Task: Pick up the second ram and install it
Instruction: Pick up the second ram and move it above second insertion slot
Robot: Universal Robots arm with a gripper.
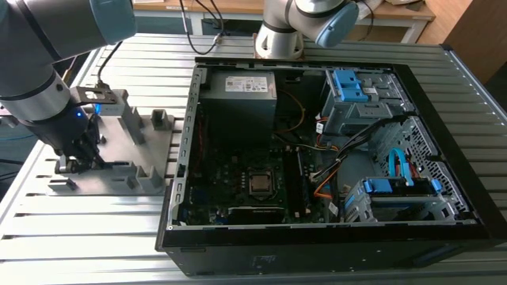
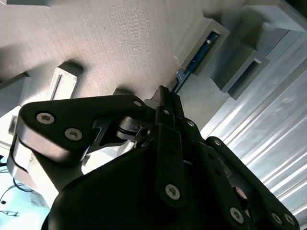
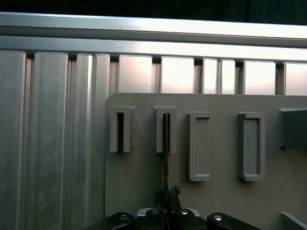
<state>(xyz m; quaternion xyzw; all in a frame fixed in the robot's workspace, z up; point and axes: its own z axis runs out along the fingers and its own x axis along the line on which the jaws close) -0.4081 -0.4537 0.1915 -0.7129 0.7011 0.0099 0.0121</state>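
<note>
Claw (image 2: pixel 164 96) clamped on the memory stick (image 3: pixel 166 134), which stands edgewise in the grey holder (image 3: pixel 144 182); likely light, stiff, fragile; hold by the flat faces near one end.

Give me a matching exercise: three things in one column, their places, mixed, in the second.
1. second ram
2. processor
3. blue drive caddies

A. near the middle of the open computer case
B. in a slot of the grey holder block, gripper shut on it
C. inside the case, toward the exterior view's right

Pairs: 1-B; 2-A; 3-C
</note>
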